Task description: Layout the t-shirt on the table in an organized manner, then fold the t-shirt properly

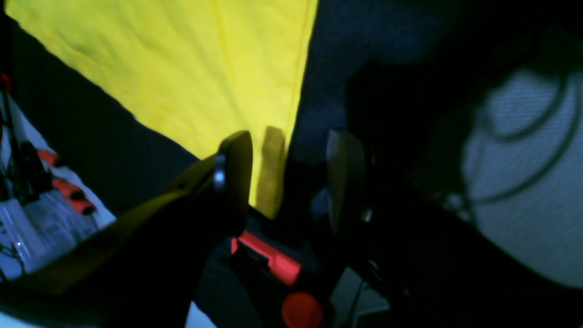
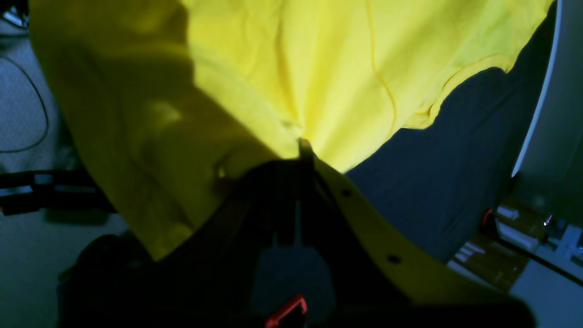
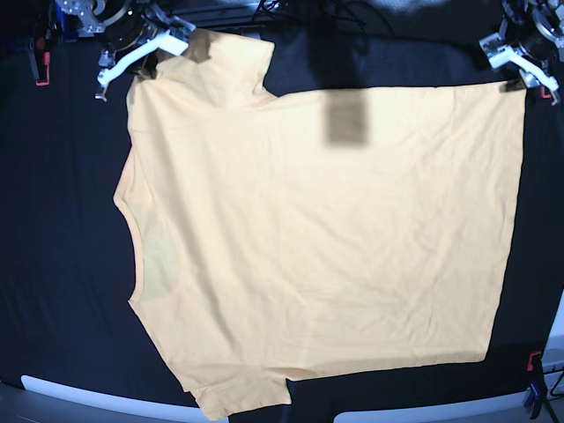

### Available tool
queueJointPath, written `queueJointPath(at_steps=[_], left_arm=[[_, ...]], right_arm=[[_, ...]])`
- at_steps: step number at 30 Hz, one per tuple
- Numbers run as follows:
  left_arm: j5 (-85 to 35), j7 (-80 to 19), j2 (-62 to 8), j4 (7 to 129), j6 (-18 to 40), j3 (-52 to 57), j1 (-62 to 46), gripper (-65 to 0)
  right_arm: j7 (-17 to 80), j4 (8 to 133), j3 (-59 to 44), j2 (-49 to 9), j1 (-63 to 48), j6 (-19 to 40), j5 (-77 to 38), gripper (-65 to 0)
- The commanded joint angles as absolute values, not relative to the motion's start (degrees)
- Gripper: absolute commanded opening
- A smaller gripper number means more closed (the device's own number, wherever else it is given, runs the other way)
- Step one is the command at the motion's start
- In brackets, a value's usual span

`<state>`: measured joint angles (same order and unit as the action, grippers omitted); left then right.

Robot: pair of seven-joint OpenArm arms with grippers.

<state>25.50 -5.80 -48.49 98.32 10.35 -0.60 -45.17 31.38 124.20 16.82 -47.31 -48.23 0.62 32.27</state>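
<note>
The pale yellow-orange t-shirt [image 3: 326,238] lies spread flat on the black table [image 3: 53,220], neck to the left, hem to the right, one sleeve at the far left and one at the near edge. My right gripper [image 3: 150,57] is at the far-left sleeve; in the right wrist view it [image 2: 304,148] is shut on a pinch of the shirt [image 2: 319,68]. My left gripper [image 3: 518,75] is at the far-right hem corner; in the left wrist view it [image 1: 289,146] is open, with the shirt's corner [image 1: 271,173] lying between the fingers [image 1: 234,168].
Red clamps sit on the table's edge at the far left [image 3: 39,70] and under my left gripper [image 1: 268,259]. A blue and red clamp [image 3: 531,388] is at the near right. A dark shadow patch [image 3: 345,119] falls on the shirt. The table's pale front rim [image 3: 88,397] runs along the bottom.
</note>
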Motion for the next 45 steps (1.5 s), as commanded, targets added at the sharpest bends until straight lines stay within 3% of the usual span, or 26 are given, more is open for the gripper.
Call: queueJointPath(at_steps=[1,8,10,12,14,15,19,22,24,31,34,38,45], left_arm=[[25.54,-6.15,-49.39,97.56,9.93,-0.67,-44.53,-39.8],[25.54,-5.98,-49.39,91.53,9.91,-1.23,-40.36,-39.9],[25.52,-5.96,-49.39,91.24,9.93,-1.23,-40.34,-42.5],[25.5,-5.17,-49.39,91.2,9.93,-1.23,-40.34,-49.9],[25.47,-3.16,-49.36,91.2,9.91,-1.23,-40.38,-62.6],[25.47,-1.74,-49.36,91.22,9.91,-1.23,-40.51,-65.0],[25.45,-0.6,-49.25,92.12,7.35,-1.23,-42.09,-65.0],[25.45,-0.4,-49.25,94.35,-3.86,-1.21,-45.8,-65.0],[25.45,-0.36,-49.28,96.27,-8.38,-1.21,-48.12,-65.0],[24.62,-2.35,-49.39,97.86,-8.67,-0.99,-50.26,-65.0],[18.5,-1.69,-49.39,97.86,-10.79,0.54,-48.82,-65.0],[11.31,-1.87,-49.34,97.86,-10.72,2.28,-44.84,-65.0],[7.81,-6.61,-46.19,96.75,-10.52,2.28,-34.02,-65.0]], right_arm=[[31.55,125.27,16.51,-48.07,-48.42,0.12,32.58,-65.0],[31.53,125.27,16.51,-48.05,-48.4,0.05,32.6,-65.0],[31.53,125.27,16.51,-48.05,-48.4,0.01,32.6,-65.0],[31.53,125.27,16.51,-48.07,-48.4,-0.01,32.6,-65.0],[31.53,125.25,16.51,-48.07,-48.4,-0.01,32.64,-65.0],[31.53,125.27,16.51,-48.05,-48.42,-0.01,32.62,-65.0],[33.39,125.32,16.51,-48.07,-48.66,-0.01,32.62,-65.0],[34.0,125.43,16.51,-48.1,-50.76,-0.03,32.67,-65.0],[33.82,125.43,16.51,-48.1,-52.8,-0.32,33.08,-65.0],[33.95,127.07,16.29,-48.12,-57.14,-5.63,37.58,-65.0],[33.67,127.52,14.04,-48.07,-55.83,-7.99,36.07,-65.0],[33.52,127.48,10.37,-47.55,-49.87,-7.42,26.26,-65.0],[31.38,125.51,7.35,-41.39,-37.04,-1.91,19.0,-65.0]])
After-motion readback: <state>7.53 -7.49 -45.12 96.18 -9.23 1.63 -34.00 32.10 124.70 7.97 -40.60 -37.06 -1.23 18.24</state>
